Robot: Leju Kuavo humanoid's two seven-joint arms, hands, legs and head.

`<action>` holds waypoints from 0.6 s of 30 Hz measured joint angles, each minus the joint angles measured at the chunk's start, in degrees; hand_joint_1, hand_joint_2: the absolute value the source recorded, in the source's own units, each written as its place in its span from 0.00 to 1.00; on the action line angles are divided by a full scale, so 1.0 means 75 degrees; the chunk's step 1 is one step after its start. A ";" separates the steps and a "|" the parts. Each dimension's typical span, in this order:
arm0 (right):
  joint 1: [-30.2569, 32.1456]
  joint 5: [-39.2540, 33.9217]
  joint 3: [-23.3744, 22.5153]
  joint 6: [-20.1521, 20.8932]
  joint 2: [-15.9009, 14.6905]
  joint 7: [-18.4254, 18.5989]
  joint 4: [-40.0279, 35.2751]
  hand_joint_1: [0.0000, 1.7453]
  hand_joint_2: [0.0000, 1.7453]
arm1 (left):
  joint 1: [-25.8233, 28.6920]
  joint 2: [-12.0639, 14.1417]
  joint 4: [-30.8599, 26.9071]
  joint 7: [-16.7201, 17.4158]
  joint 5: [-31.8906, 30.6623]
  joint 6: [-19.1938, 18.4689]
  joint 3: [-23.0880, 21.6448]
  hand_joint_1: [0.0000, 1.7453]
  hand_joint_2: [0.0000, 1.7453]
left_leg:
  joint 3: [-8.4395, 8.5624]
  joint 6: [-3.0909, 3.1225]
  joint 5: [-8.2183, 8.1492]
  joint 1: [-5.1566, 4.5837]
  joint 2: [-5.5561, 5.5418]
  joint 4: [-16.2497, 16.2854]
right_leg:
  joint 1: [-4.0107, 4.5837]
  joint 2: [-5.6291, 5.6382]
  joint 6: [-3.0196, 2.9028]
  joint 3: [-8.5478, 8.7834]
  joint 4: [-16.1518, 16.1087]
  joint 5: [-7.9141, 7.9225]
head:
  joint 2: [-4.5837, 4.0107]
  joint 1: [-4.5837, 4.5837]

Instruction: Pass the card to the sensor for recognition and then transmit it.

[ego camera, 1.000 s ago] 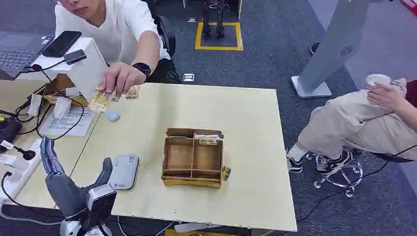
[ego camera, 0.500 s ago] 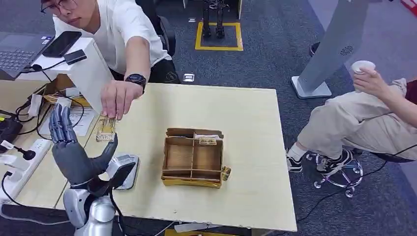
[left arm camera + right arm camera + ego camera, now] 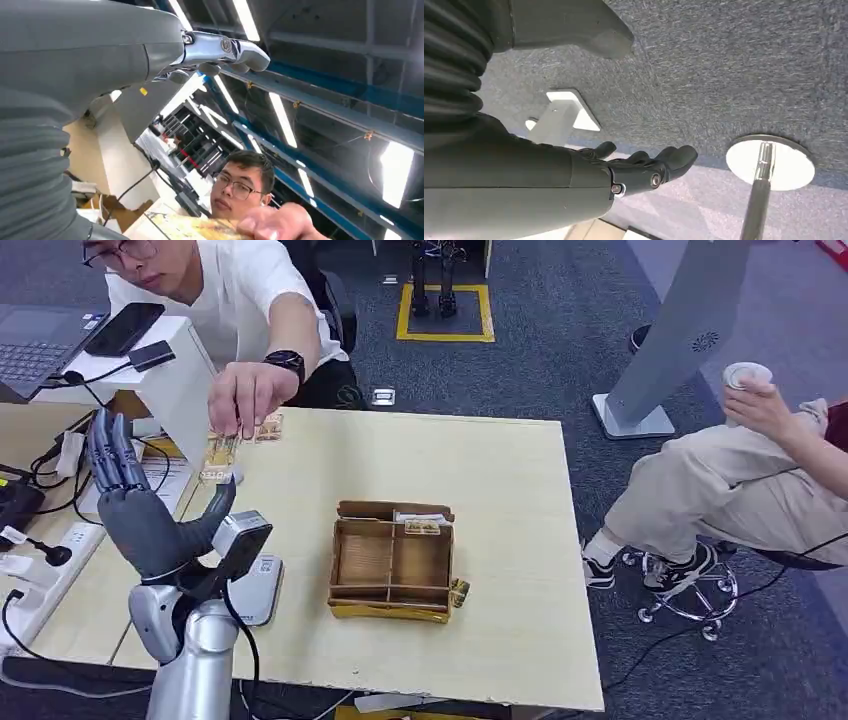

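My left hand (image 3: 150, 515) is raised over the table's left edge, palm forward, fingers spread, holding nothing; its fingers (image 3: 220, 50) point toward the ceiling. Just beyond it, a person's hand (image 3: 245, 395) pinches a gold-patterned card (image 3: 220, 452) above the table. The same card (image 3: 192, 227) and the person's hand (image 3: 280, 225) appear close in the left wrist view. The grey card sensor (image 3: 262, 590) lies flat on the table, partly hidden by my left wrist. My right hand (image 3: 644, 165) hangs over the carpet, fingers loosely apart and empty.
A partitioned cardboard box (image 3: 392, 560) with a card in it sits mid-table. More cards (image 3: 268, 427) lie at the far edge. A white stand (image 3: 170, 370), cables and a power strip (image 3: 40, 570) crowd the left. A second person (image 3: 740, 470) sits at right.
My left hand has risen a little over the table's near-left corner, still upright and open. The person's hand lifted a card from the pile, brought it nearer, then drew back a little.
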 joint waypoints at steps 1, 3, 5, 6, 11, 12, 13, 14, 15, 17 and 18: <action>0.0001 0.0000 0.0003 0.0000 0.0000 0.0009 0.0000 0.00 1.00 | -0.0008 -0.0003 0.0020 0.0000 0.0006 0.0000 0.0000 1.00 1.00 | 0.0000 0.0000 0.0000 0.0000 0.0000 0.0000 | 0.0000 0.0000 0.0000 0.0000 0.0000 0.0000 | 0.0000 0.0000; -0.0001 0.0000 0.0006 0.0000 0.0000 0.0009 0.0000 0.00 1.00 | -0.0018 -0.0006 0.0043 -0.0006 0.0052 0.0000 0.0000 1.00 1.00 | 0.0000 0.0000 0.0000 0.0000 0.0000 0.0000 | 0.0000 0.0000 0.0000 0.0000 0.0000 0.0000 | -0.0003 0.0000; 0.0001 -0.0017 0.0006 0.0000 0.0000 -0.0003 0.0000 0.00 1.00 | -0.0019 -0.0009 0.0049 -0.0162 0.0319 0.0000 0.0000 1.00 1.00 | 0.0000 0.0000 0.0000 0.0000 0.0000 0.0000 | 0.0000 0.0000 0.0000 0.0000 0.0000 0.0000 | -0.0003 0.0003; 0.0001 -0.0023 0.0006 0.0000 0.0000 -0.0006 0.0000 0.00 1.00 | -0.0019 -0.0009 0.0049 -0.0241 0.0425 0.0000 0.0000 1.00 1.00 | 0.0000 0.0000 0.0000 0.0000 0.0000 0.0000 | 0.0000 0.0000 0.0000 0.0000 0.0000 0.0000 | 0.0000 0.0000; 0.0003 -0.0047 0.0006 0.0000 0.0000 0.0009 0.0000 0.00 1.00 | -0.0020 -0.0009 0.0052 -0.0480 0.0713 0.0000 0.0000 1.00 1.00 | 0.0000 0.0000 0.0000 0.0000 0.0000 0.0000 | 0.0000 0.0000 0.0000 0.0000 0.0000 0.0000 | -0.0003 0.0000; 0.0004 -0.0047 0.0006 0.0000 0.0000 0.0009 0.0000 0.00 1.00 | -0.0020 -0.0009 0.0052 -0.0496 0.0746 0.0000 0.0000 1.00 1.00 | 0.0000 0.0000 0.0000 0.0000 0.0000 0.0000 | 0.0000 0.0000 0.0000 0.0000 0.0000 0.0000 | -0.0003 0.0003; 0.0003 -0.0047 0.0006 0.0000 0.0000 0.0009 0.0000 0.00 1.00 | -0.0020 -0.0009 0.0052 -0.0507 0.0781 0.0000 0.0000 1.00 1.00 | 0.0000 0.0000 0.0000 0.0000 0.0000 0.0000 | 0.0000 0.0000 0.0000 -0.0001 0.0000 0.0000 | 0.0000 0.0000; 0.0003 -0.0050 0.0006 0.0000 -0.0003 0.0009 0.0000 0.00 1.00 | -0.0020 -0.0009 0.0052 -0.0516 0.0807 0.0000 0.0000 1.00 1.00 | 0.0000 0.0000 0.0000 0.0000 0.0000 0.0000 | 0.0000 0.0000 0.0000 0.0000 0.0000 0.0000 | 0.0000 0.0003; 0.0003 -0.0058 0.0006 0.0000 -0.0003 0.0009 0.0000 0.00 1.00 | -0.0023 -0.0009 0.0052 -0.0522 0.0825 0.0000 0.0000 1.00 1.00 | 0.0000 0.0000 0.0000 0.0000 0.0000 0.0000 | 0.0000 0.0000 0.0000 0.0000 0.0000 0.0000 | -0.0003 0.0000; 0.0003 -0.0070 0.0006 0.0000 -0.0003 0.0009 0.0000 0.00 1.00 | -0.0034 -0.0015 0.0052 -0.0533 0.0836 0.0006 0.0000 1.00 1.00 | 0.0000 0.0000 0.0000 0.0000 -0.0003 0.0000 | 0.0000 -0.0003 0.0000 0.0001 0.0000 -0.0001 | 0.0000 0.0003; 0.0001 -0.0070 0.0006 0.0000 -0.0003 0.0009 0.0000 0.00 1.00 | -0.0036 -0.0017 0.0052 -0.0536 0.0836 0.0006 0.0000 1.00 1.00 | 0.0000 0.0000 0.0000 0.0000 -0.0003 0.0000 | 0.0000 -0.0003 0.0000 0.0001 0.0000 -0.0001 | -0.0003 0.0000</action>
